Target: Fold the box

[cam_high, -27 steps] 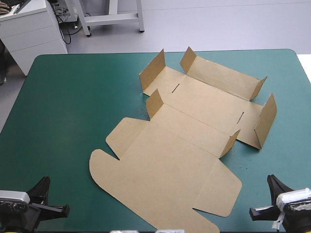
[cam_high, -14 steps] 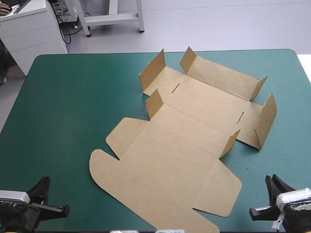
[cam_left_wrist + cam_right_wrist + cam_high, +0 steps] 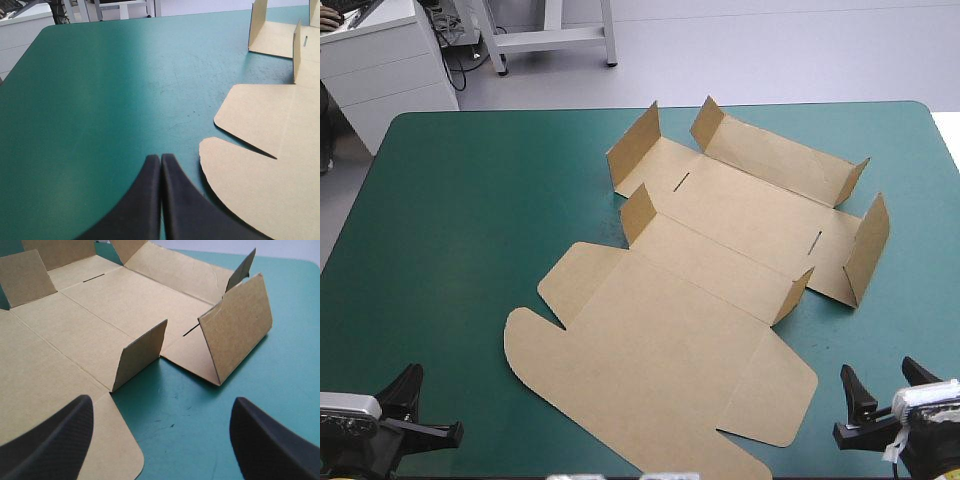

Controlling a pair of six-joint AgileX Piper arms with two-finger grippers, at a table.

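The brown box (image 3: 700,290) lies as a cut sheet on the teal-green table, its wide lid panel flat toward the near edge and several small flaps standing up at the far end. My left gripper (image 3: 408,388) sits at the near left corner, shut and empty, with the lid's rounded corner (image 3: 260,190) beside it to the right. My right gripper (image 3: 885,385) is at the near right corner, open with nothing between its black fingers (image 3: 55,440). The box's near right flaps (image 3: 142,355) stand just ahead of it.
Bare teal-green cover (image 3: 470,210) stretches over the table's left half. A white cabinet (image 3: 385,65) stands beyond the far left corner. The table's right edge (image 3: 945,150) runs close to the box's far right flap.
My right gripper's fingers have spread from shut to wide apart. The left gripper and the box have not moved.
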